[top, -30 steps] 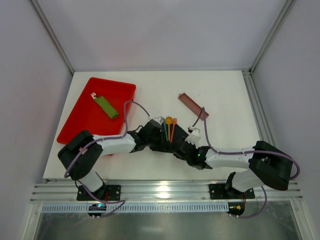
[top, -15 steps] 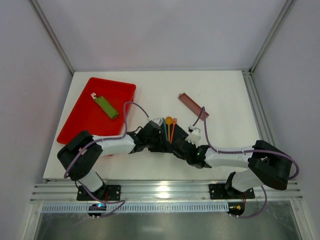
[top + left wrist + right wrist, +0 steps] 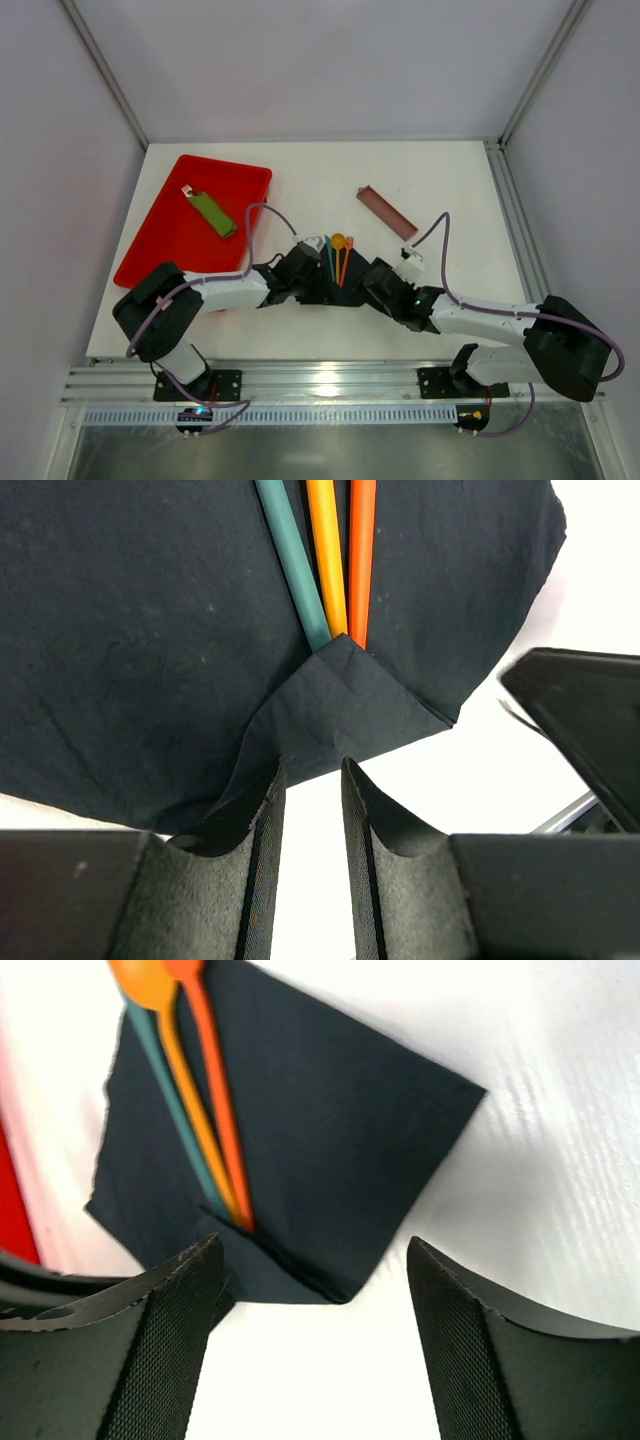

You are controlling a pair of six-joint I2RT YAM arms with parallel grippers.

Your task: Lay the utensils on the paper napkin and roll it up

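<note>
The paper napkin (image 3: 150, 630) lies black and flat on the white table. Its near corner (image 3: 345, 695) is folded up over the handle ends of the utensils (image 3: 328, 550), a teal, a yellow and an orange piece side by side. In the top view the utensils (image 3: 338, 254) show between the two arms. My left gripper (image 3: 308, 772) sits at the folded corner with only a narrow gap between its jaws; bare table shows in that gap, and its left fingertip touches the napkin's edge. My right gripper (image 3: 312, 1248) stands wide open just off the napkin (image 3: 330, 1130), holding nothing.
A red tray (image 3: 160, 240) at the back left holds a flat green piece (image 3: 213, 213). A long brown tray (image 3: 386, 212) lies behind the right arm. The right gripper's body (image 3: 580, 720) is close on the left gripper's right.
The right gripper has opened wide and drawn back to the right, off the napkin. The left gripper and the utensils have stayed put.
</note>
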